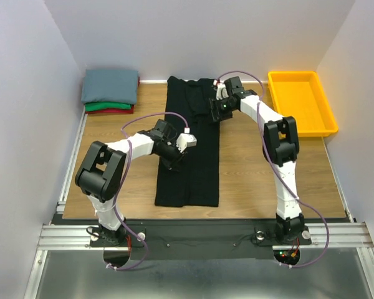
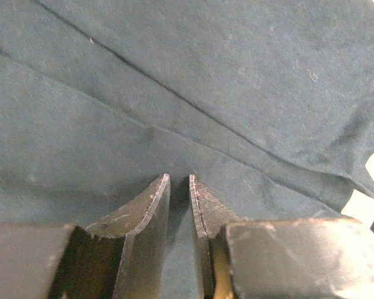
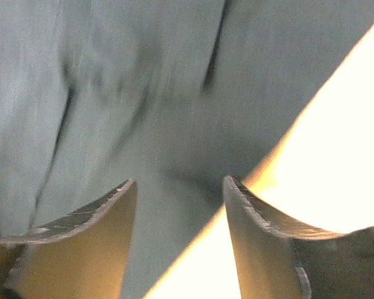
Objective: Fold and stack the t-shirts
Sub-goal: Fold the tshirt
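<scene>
Left gripper [image 2: 179, 181]: fingers nearly together with a slim gap, close over the black t-shirt [image 1: 188, 177]; whether cloth is nipped, cannot tell. The shirt lies mid-table as a long strip folded lengthwise. Right gripper [image 3: 179, 184]: fingers spread, empty, at the strip's far right edge. Likely staging the cross fold. The folded stack [image 1: 110, 92] of grey-blue, green and red sits in the far-left corner.

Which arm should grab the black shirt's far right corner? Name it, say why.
Right. The right hand hovers open at the far right edge of the black shirt, bare table beside the cloth in its wrist view. The left hand sits mid-shirt, far from that corner.
</scene>
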